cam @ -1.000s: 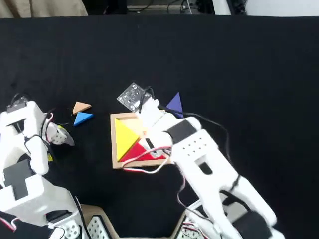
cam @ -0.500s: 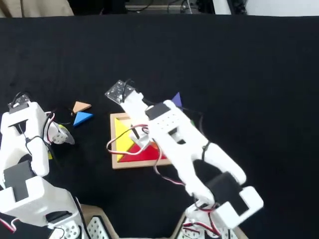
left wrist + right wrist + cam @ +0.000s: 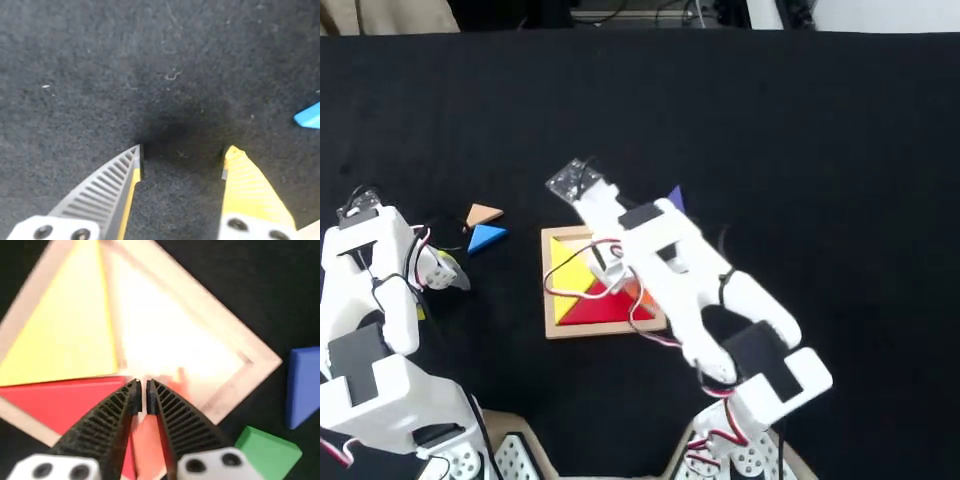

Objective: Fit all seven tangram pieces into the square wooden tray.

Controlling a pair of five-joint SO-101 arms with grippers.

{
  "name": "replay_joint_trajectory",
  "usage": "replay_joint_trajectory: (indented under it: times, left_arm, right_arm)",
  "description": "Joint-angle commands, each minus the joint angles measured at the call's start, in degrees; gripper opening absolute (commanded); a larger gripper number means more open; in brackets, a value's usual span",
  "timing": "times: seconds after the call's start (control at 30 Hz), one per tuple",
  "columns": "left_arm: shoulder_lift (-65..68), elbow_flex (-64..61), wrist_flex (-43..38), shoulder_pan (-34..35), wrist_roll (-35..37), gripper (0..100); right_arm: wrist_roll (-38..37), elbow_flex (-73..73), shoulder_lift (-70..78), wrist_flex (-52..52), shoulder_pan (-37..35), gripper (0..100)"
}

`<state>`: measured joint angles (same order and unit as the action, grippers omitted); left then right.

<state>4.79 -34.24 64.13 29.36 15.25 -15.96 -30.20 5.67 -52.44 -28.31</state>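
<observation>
Jaws closed on right gripper (image 3: pixel 141 389) over tray (image 3: pixel 225 322) by red triangle (image 3: pixel 60 395); left gripper (image 3: pixel 184 150) open above cloth (image 3: pixel 150 60).

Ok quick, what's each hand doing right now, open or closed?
Left hand: open, empty, over the cloth.
Right hand: closed over the tray, tips at an orange piece; a grip cannot be told.

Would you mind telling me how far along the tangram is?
Done: yellow triangle and red triangle lie in the tray. In hand: the shut right hand sits over an orange piece beside them. Left: tan triangle, light-blue triangle, blue piece and green piece lie outside.
</observation>
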Motion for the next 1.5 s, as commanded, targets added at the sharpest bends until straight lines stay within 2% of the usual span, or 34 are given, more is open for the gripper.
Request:
replay_joint_trajectory:
  times: [0.0,0.17,0.37,0.53,0.73,1.2,1.47]
  left_arm:
    - [-0.09,-0.48,-1.23,-1.54,0.18,26]
    - [-0.09,-0.57,-1.23,-1.63,0.18,26]
    - [-0.09,-0.57,-1.23,-1.63,0.18,26]
    - [-0.09,-0.57,-1.23,-1.63,0.18,26]
    - [-0.09,-0.57,-1.23,-1.63,0.18,26]
    - [-0.09,-0.66,-0.97,-1.63,0.18,26]
    - [-0.09,-0.66,-1.14,-1.63,0.18,26]
  right_arm:
    - [-0.53,5.23,0.84,0.62,3.69,3.1]
    - [-0.26,7.08,0.92,0.35,6.15,3.1]
    - [-0.53,5.85,-6.29,-3.43,6.07,3.1]
    - [-0.53,-0.75,-11.38,0.09,6.95,3.1]
    - [-2.73,-4.70,-11.47,2.55,9.49,3.1]
    - [-2.81,-4.18,-6.46,4.57,7.74,3.1]
    - [-2.73,-9.10,-19.30,1.23,7.56,1.1]
